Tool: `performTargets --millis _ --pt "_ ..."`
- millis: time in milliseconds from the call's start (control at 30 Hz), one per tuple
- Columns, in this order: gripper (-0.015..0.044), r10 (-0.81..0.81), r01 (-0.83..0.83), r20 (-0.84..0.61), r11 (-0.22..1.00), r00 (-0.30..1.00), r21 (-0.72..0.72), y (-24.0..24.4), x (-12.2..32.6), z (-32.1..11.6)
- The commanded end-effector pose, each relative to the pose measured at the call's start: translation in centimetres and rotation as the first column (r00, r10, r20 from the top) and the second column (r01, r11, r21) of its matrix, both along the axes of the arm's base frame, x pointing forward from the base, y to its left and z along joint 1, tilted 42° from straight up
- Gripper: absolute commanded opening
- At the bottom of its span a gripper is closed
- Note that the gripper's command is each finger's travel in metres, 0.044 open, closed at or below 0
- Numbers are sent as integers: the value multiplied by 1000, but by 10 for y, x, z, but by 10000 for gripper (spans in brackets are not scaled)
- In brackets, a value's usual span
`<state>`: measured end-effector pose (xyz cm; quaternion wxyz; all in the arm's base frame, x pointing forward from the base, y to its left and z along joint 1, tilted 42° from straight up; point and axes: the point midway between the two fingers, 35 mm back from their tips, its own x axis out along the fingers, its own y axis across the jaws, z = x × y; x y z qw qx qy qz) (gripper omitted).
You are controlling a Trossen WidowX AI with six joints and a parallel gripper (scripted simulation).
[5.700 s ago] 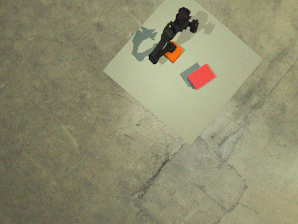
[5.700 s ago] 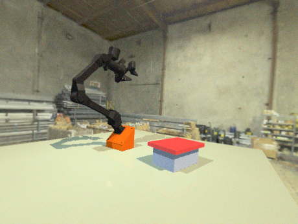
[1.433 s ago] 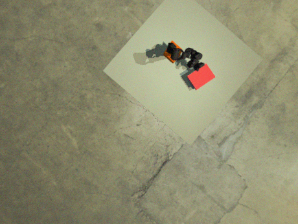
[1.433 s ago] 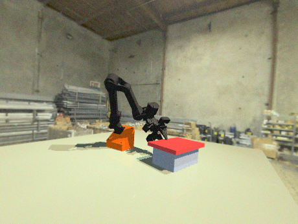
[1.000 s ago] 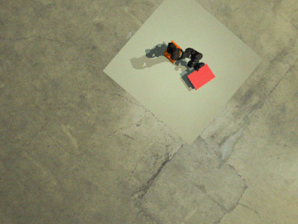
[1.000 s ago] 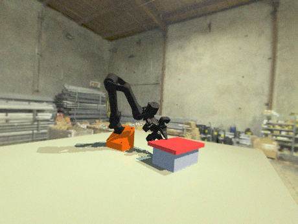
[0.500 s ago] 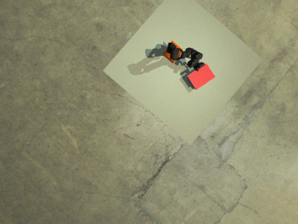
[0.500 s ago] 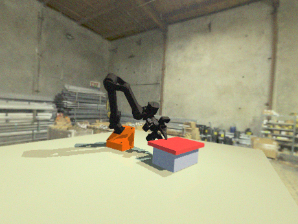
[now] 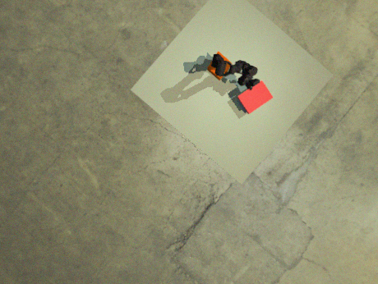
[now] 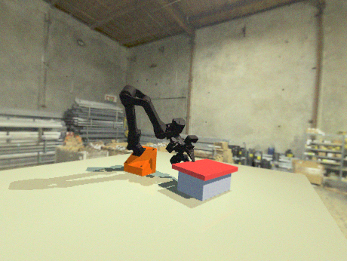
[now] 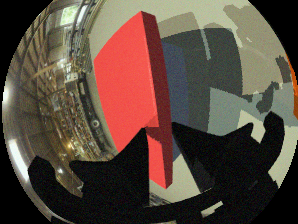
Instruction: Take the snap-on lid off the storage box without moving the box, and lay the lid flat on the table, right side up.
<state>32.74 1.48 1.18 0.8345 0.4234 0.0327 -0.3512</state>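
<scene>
On the side of the box nearest the orange base block (image 9: 213, 70) (image 10: 140, 165), the black parallel-jaw end effector (image 9: 251, 85) (image 10: 193, 160) (image 11: 158, 128) is clamped on 1 edge of the flat red rectangular lid (image 9: 255, 97) (image 10: 204, 168) (image 11: 127, 82); 1 finger is set over the top face and 1 beneath the overhang, as seen in the wrist view. The lid is seated on the pale blue box-shaped container (image 10: 204, 185) (image 11: 176, 75), which stands on the pale tabletop (image 9: 242, 152) (image 10: 113, 222), so nearly all of the lid lies outward from the grip, away from the base. Because only 1 side is held, an upward pull would probably be answered by the far edge snapping free last, and the container could be tipped or dragged if the lift were rushed
</scene>
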Motion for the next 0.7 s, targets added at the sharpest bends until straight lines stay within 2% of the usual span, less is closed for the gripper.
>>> performTargets --millis 0,667 --pt "0 4 -4 10 1000 1000 1 3 0 3" --pt "0 4 -4 10 1000 1000 1 6 0 6"
